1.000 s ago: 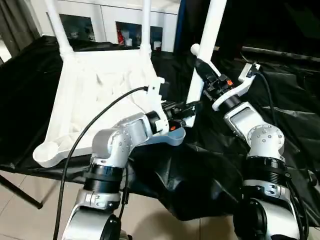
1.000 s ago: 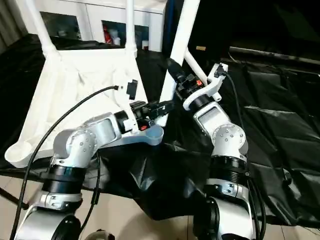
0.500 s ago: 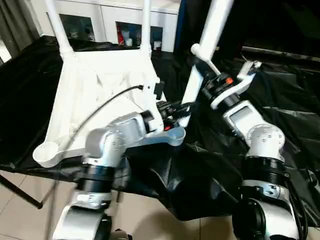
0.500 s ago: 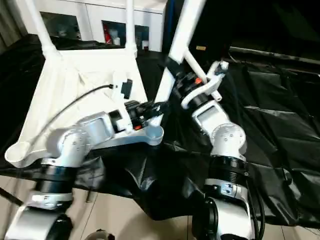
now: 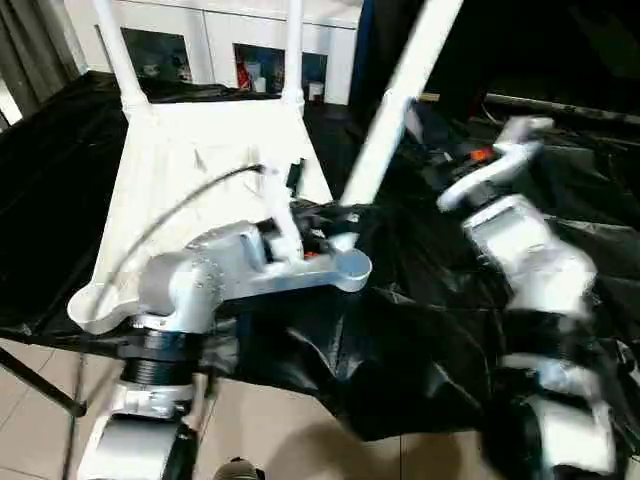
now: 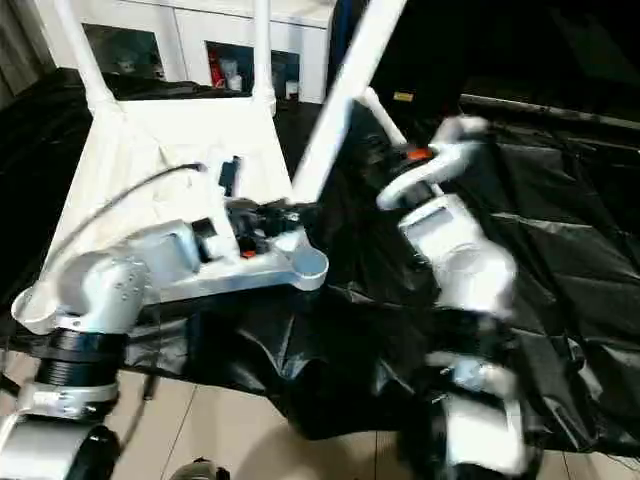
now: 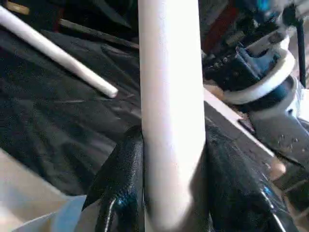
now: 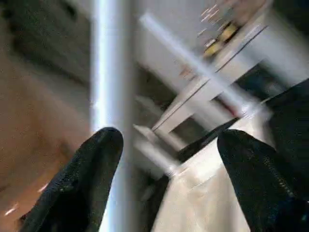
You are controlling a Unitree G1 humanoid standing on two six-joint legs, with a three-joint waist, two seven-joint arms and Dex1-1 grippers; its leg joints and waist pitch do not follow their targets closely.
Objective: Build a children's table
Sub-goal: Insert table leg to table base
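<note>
Left wrist view: left gripper (image 7: pixel 171 193) pinches the leg (image 7: pixel 170 96); right gripper (image 8: pixel 166 164) is spread, so steer it upright into its socket.

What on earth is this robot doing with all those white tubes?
It is assembling a children's table. The white tabletop lies upside down on a black-draped surface, with two legs already standing in its far corner sockets. The left gripper is clamped around a third leg, which leans up from the tabletop's near right corner. The right gripper is open, holding nothing.
</note>
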